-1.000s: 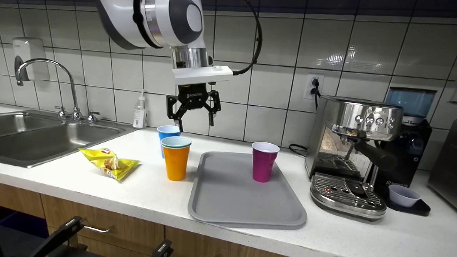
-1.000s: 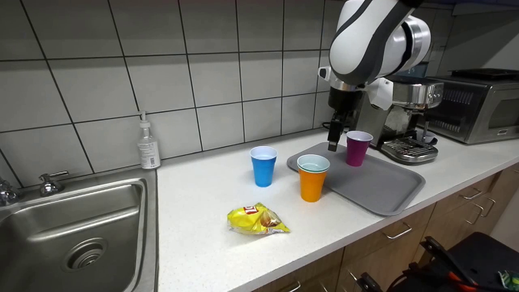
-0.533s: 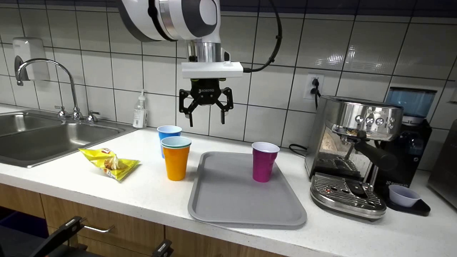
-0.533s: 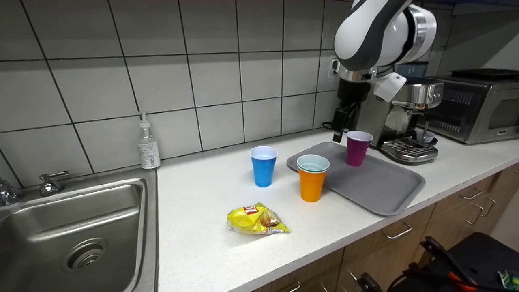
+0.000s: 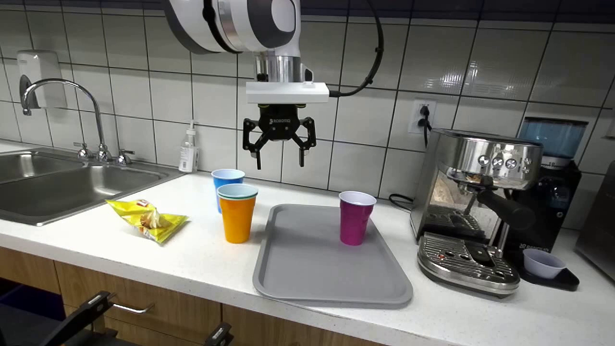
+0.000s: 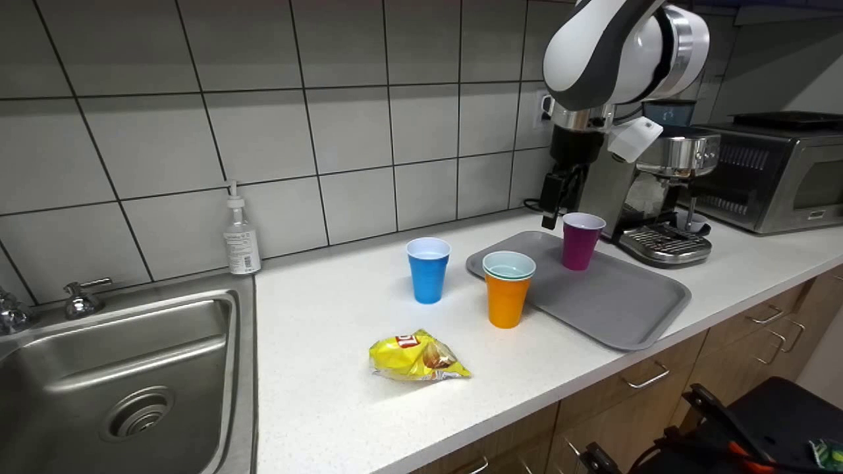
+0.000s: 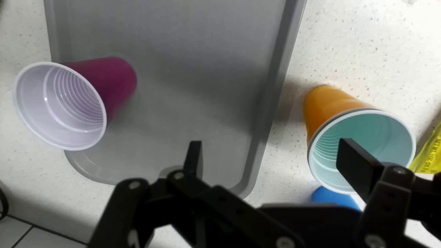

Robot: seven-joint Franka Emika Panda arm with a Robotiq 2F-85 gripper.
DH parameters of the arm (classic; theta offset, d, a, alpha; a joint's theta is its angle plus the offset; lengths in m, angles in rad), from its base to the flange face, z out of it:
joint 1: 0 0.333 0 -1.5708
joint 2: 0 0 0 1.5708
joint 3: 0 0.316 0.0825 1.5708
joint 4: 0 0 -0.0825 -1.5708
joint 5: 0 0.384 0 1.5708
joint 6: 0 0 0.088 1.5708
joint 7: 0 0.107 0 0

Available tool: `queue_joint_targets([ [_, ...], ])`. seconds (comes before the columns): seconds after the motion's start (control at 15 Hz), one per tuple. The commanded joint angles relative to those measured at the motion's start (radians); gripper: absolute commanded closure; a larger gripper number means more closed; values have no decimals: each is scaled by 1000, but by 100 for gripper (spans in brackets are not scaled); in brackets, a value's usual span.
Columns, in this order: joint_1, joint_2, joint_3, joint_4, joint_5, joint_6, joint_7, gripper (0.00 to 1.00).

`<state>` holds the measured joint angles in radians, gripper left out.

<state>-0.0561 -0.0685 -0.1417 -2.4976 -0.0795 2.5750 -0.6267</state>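
Two nested teal-and-orange cups (image 5: 238, 218) stand upright on the surface (image 5: 192, 254), below and toward the sink (image 5: 96, 192) from the widely spread, empty end effector (image 5: 280, 164), opposite the magenta cup (image 5: 354, 221) on the gray tray (image 5: 326, 278).

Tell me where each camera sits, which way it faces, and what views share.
In an exterior view, the camera stands before the counter, facing the tiled wall; the arm and open hand show.
In an exterior view, the camera sits near the sink, facing slantwise toward the espresso machine; arm and side-on hand show.
In the wrist view, the camera rides the arm, looking down at the tray; of the robot, only the hand shows.
Both exterior views share the orange cup and soap bottle.
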Motion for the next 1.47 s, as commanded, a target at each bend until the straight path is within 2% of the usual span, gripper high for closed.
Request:
queue_joint_targets([
  [0.0, -11, 7, 8, 16, -2, -1, 13, 0],
  [0.53, -41, 70, -6, 83, -26, 25, 96, 0],
  [1.4, -102, 243, -32, 225, -78, 45, 197, 0],
])
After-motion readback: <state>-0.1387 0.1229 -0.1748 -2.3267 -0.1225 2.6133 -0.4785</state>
